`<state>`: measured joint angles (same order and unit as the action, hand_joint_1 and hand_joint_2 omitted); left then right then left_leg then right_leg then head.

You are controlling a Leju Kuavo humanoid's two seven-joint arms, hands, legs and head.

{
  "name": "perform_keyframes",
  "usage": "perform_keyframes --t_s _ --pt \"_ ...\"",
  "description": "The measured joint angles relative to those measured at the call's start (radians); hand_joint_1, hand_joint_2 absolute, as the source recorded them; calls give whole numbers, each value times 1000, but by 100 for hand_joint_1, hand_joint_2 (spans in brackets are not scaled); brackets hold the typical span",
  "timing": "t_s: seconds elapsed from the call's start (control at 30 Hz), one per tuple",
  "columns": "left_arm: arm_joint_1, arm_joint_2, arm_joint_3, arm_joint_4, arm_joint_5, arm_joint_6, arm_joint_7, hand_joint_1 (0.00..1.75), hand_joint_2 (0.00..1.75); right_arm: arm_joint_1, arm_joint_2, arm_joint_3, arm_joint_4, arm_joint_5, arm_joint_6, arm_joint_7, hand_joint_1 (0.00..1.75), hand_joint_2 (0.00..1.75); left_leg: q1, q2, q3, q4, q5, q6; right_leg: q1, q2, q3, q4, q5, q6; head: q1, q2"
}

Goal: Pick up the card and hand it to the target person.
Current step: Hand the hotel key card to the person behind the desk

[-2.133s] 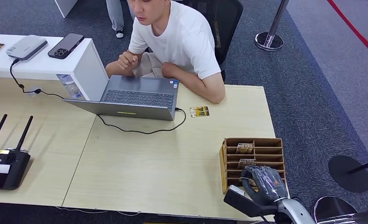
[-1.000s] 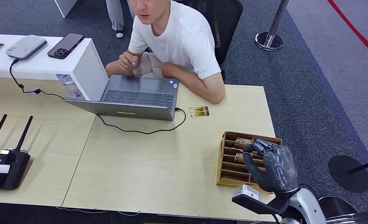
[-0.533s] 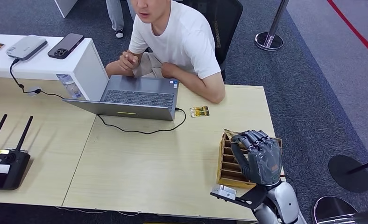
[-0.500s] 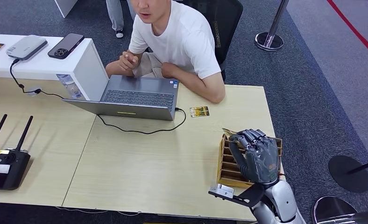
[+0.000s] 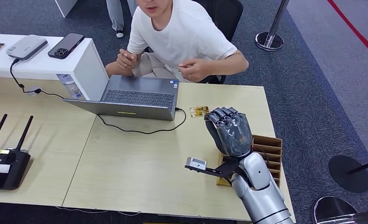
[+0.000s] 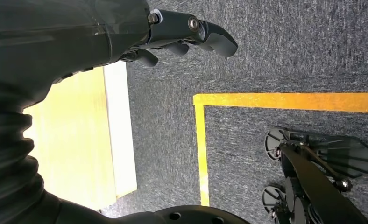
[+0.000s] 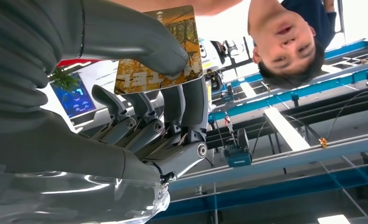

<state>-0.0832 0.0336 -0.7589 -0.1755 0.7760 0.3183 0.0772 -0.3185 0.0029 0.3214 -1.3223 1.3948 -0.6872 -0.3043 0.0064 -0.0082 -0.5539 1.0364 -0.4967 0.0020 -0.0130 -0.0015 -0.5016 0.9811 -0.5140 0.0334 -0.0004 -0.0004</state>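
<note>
- Above the right end of the wooden surface, the right hand is rising between the card rack and the seated person, palm turned towards that person.
- In the right wrist view, the thumb and fingers are pinching a gold-printed card at one edge, leaving most of its face exposed.
- The step in hand appears to be the presentation: the card is best offered with its free edge leading, the pinch kept firm until the person's hand is taking hold.
- A slow, level approach is advisable, since the card is being held by a narrow margin and could be twisting loose.
- The left hand is hanging beside the surface edge above grey carpet, its fingers loosely curled and holding nothing.
- A second card is lying flat on the surface just beside the open laptop; it should not be confused with the one in hand.
- The laptop and its black cable are lying to the left of the reaching path; the rack is sitting just under the forearm, so a low elbow could be knocking it.
- A remote controller with two antennas is standing well apart at the far left.
</note>
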Motion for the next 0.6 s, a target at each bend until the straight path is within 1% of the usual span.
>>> perform_keyframes --t_s 0.23,0.43,0.57,0.6 --pt "0 0 -13 0 -2 -1 2 0 175 -64 47 12 73 20 0 8 155 175 0 0 0 0 0 0 0 0 0 0 0 0 0 0" --pt "0 0 -18 0 -3 -5 2 0 175 -100 71 15 103 26 0 13 155 175 0 0 0 0 0 0 0 0 0 0 0 0 0 0" --pt "0 1 -22 0 -9 -22 -1 0 175 -115 79 15 121 27 0 21 0 0 0 0 0 0 0 0 0 0 0 0 0 0 0 0" --pt "0 1 -24 0 -11 -27 -3 0 175 -117 79 15 126 28 0 22 0 0 0 0 0 0 0 0 0 0 0 0 0 0 0 0"
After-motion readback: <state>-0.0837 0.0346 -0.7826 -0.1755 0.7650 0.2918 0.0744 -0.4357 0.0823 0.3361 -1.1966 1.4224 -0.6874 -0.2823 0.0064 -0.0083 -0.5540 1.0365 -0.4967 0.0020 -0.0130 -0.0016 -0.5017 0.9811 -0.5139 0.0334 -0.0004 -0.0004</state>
